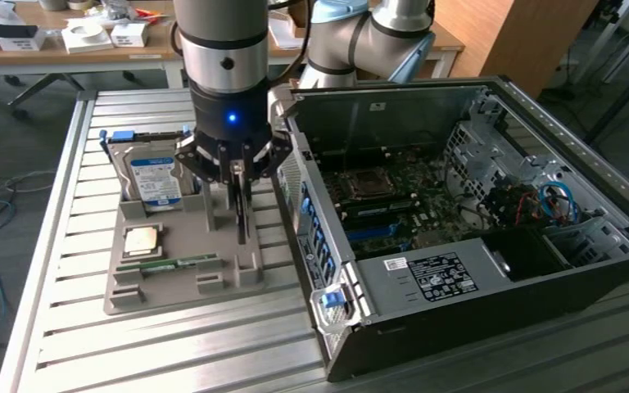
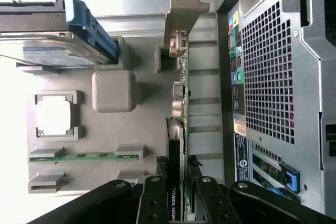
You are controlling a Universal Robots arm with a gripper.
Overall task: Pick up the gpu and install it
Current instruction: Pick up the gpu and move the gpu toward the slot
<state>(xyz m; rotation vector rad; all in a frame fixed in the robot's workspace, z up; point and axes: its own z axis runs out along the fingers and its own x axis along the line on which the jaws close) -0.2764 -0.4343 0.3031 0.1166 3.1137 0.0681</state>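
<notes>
The gpu (image 1: 242, 214) is a thin dark card held on its edge above the grey holder tray (image 1: 173, 286), just beside the open computer case (image 1: 424, 282). In the wrist view the gpu (image 2: 178, 103) runs edge-on away from the fingers, with its silvery bracket (image 2: 186, 3) at the far end. My gripper (image 1: 239, 190) hangs straight down over the card, its black fingers (image 2: 153, 200) pressed against both faces near one end. The card's lower edge looks clear of the tray (image 2: 142, 145).
The tray holds a silver hard drive with a blue label (image 1: 153, 176), a square processor chip (image 1: 143, 240) and a green memory stick (image 1: 167, 264). The case lies open with its motherboard (image 1: 402, 205) facing up. A slatted metal table (image 1: 183, 352) carries everything.
</notes>
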